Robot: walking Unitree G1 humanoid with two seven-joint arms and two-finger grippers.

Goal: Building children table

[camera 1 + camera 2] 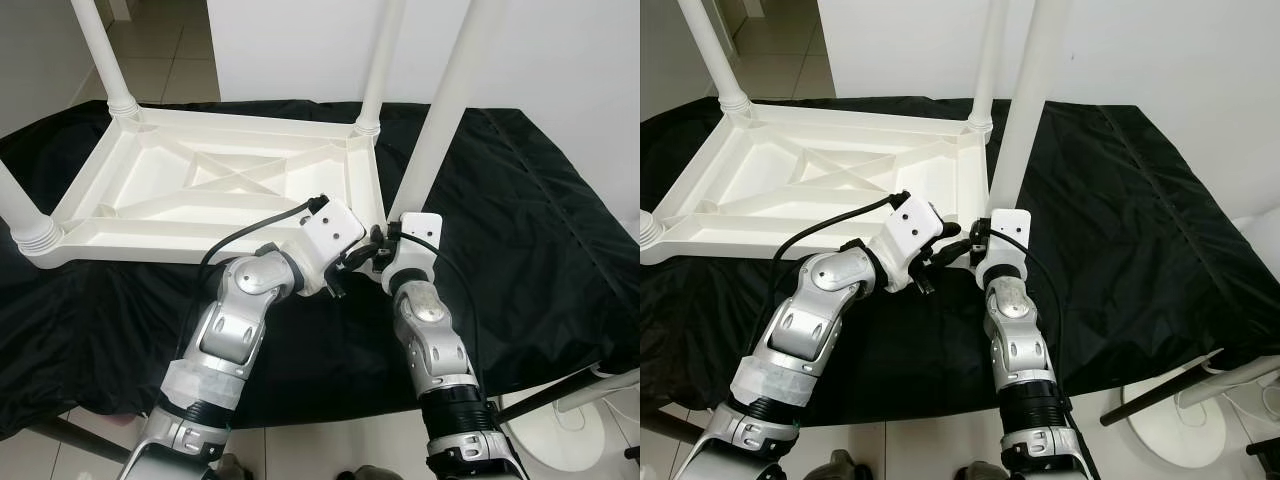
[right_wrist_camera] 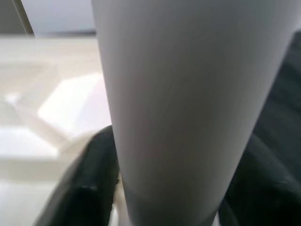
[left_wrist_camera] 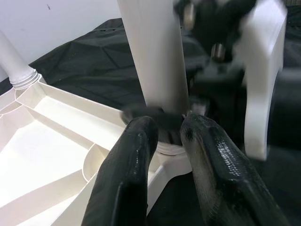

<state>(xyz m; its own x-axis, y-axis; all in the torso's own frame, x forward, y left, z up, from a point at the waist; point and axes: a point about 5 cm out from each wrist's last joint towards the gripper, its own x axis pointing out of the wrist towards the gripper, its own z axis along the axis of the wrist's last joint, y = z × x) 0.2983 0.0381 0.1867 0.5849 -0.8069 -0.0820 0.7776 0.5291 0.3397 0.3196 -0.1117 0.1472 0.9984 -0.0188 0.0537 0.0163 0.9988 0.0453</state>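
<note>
On a black cloth (image 1: 520, 220) spread over a work surface, the white children's table (image 1: 210, 190) lay upside down, ribbed underside up, in the left eye view. Three fitted legs stood upright, their tops cut off by the frame; the nearest left one showed only a stub at 9 o'clock. The fourth leg (image 1: 445, 110) rose from the table's near right corner toward 12 o'clock, leaning slightly right. Both grippers met at its base, where the left one's black fingers showed between the wrist housings.

From the right eye view, the left gripper (image 1: 940, 250) and right gripper (image 1: 975, 245) crowded the same corner, the socket itself obscured.

Along the left wrist view, its two black fingers (image 3: 136, 169) sat nearly together, pointing at the leg's foot; whether they pinched anything could not be told.

Up close in the right wrist view, the blurred leg stood clamped between dark fingers (image 2: 84, 183).
</note>
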